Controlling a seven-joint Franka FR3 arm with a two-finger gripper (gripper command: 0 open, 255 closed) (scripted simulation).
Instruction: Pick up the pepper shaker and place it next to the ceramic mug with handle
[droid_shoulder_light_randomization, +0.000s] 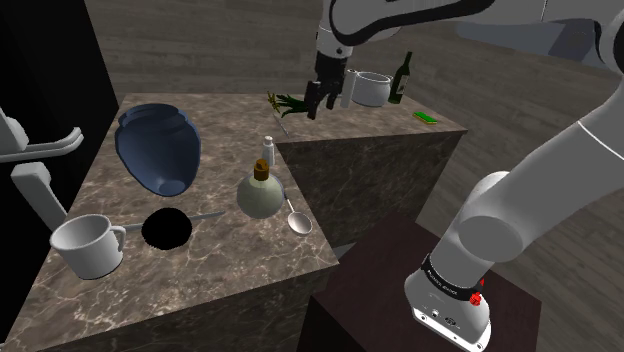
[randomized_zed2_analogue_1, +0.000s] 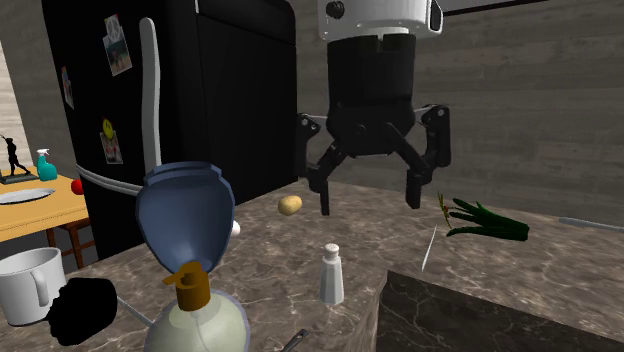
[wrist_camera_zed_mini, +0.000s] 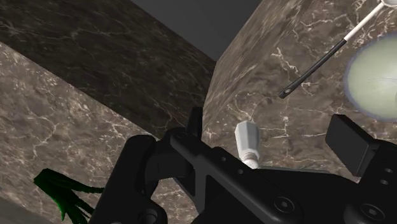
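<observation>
The pepper shaker is a small white upright bottle on the marble counter, close to the inner corner of its L-shaped top. A white mug with a handle stands at the counter's near left corner in the shoulder view. My black gripper hangs open in the air, above and beyond the shaker, holding nothing. In the wrist view the shaker lies below, between the fingers' lines and nearer one finger.
A blue vase, a round flask, a spoon and a black blob share the near arm of the counter. Green leeks, a pot and a green bottle sit on the far arm of the same counter. A black fridge stands behind.
</observation>
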